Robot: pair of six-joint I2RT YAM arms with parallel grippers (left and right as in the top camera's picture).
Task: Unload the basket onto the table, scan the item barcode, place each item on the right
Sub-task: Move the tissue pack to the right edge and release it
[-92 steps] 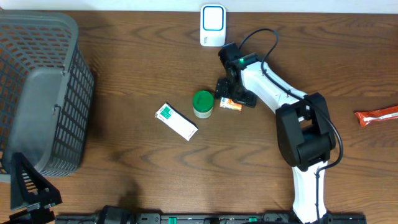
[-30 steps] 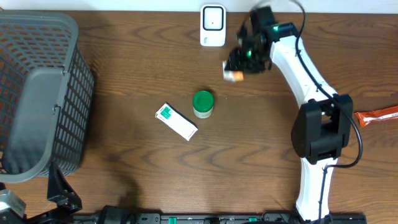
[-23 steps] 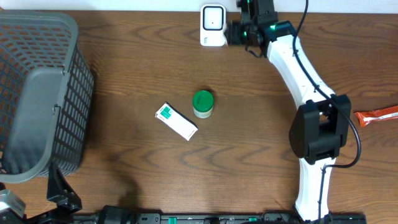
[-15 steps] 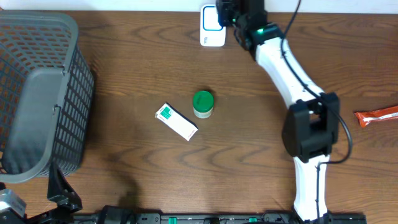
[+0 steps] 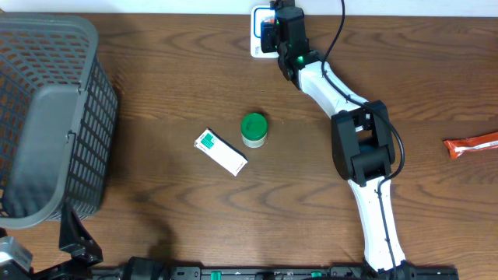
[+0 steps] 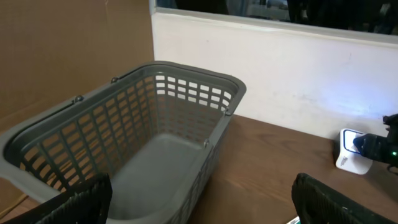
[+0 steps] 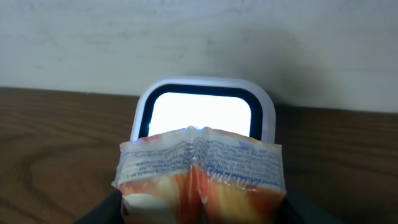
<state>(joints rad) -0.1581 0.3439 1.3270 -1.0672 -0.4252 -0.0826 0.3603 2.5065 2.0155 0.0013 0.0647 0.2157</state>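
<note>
At the far edge of the table (image 7: 50,143), the right gripper (image 7: 199,211) is clenching a snack packet (image 7: 199,165) by its lower end, presenting it before the lit scanner (image 7: 202,109); light, soft and crinkly, it is probably wanting a flat pinch. The left gripper (image 6: 202,202) is hanging open.

The packet (image 7: 199,177) (orange) now lifted before the scanner (image 7: 203,107).

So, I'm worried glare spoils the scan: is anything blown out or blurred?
Right wrist view: the scanner window is blown out to plain white; the packet in front is sharp. Left wrist view: a bluish glow spills onto the wall above the scanner, and the dark fingers at the bottom edge look soft. Overhead view: even light on the table, no glare.
</note>
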